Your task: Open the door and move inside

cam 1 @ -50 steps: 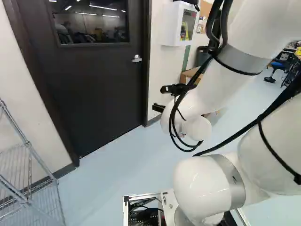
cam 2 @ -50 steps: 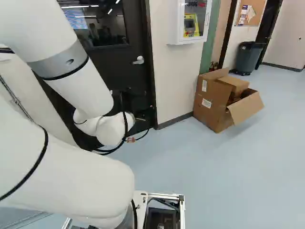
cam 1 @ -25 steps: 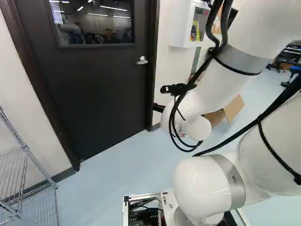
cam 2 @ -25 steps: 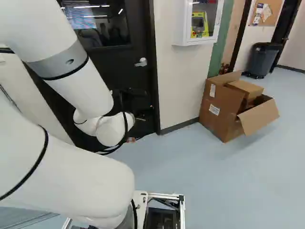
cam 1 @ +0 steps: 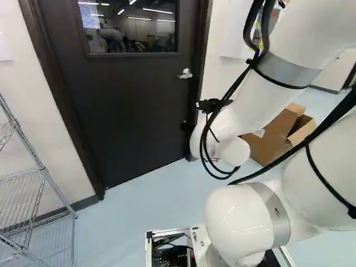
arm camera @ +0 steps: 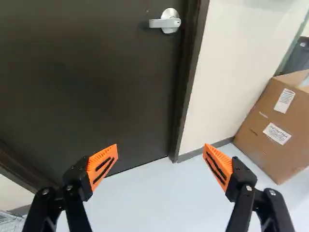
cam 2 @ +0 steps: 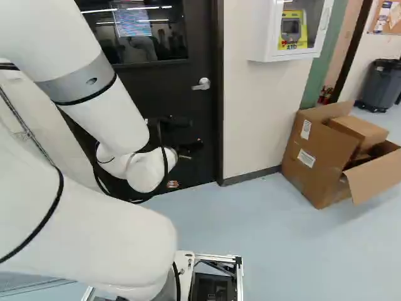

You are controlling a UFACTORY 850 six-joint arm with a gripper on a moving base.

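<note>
The dark door stands shut in its frame, with a window in its upper part. Its silver lever handle shows in the left base view; in the right base view the handle is above the gripper, which is dark against the door. In the wrist view the gripper stands wide open with nothing between its orange pads. There the lever handle lies ahead, apart from both fingers, beside the door frame.
A wire shelf stands at the left of the left base view. Right of the door, a white cabinet hangs on the wall above an open cardboard box on the floor. A dark bin stands farther back.
The base has moved: door, cabinet and box have shifted rightward in both base views, and the box looks nearer. The arm holds its pose against its lowest joint.
</note>
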